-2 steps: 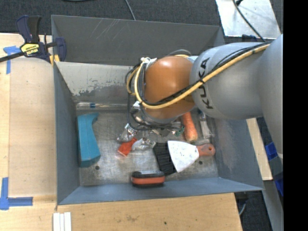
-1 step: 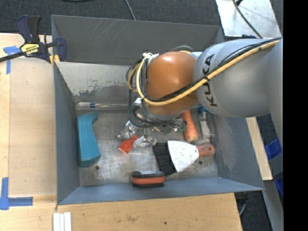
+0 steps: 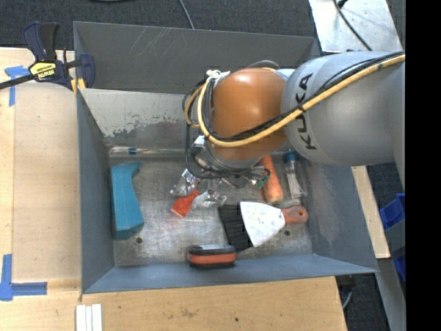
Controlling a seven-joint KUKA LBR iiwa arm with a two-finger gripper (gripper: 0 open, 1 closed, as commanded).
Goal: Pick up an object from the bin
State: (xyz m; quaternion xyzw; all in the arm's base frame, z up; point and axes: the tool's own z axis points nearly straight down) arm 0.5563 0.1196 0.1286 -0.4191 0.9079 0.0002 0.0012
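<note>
My gripper (image 3: 201, 190) hangs low near the middle of the bin floor, largely hidden under the arm's orange cover. A small red piece (image 3: 182, 206) lies just below and left of it, touching or nearly touching its metal parts. Directly to the right lies a white scraper-like brush with black bristles and an orange handle (image 3: 259, 223). An orange carrot-shaped thing (image 3: 273, 183) lies beyond that, partly under the arm.
A blue block (image 3: 126, 198) lies along the bin's left side. A black and red oval thing (image 3: 212, 255) rests at the front wall. A clear tube (image 3: 135, 150) lies at the back left, and a clear pen-like thing (image 3: 293, 178) sits at the right.
</note>
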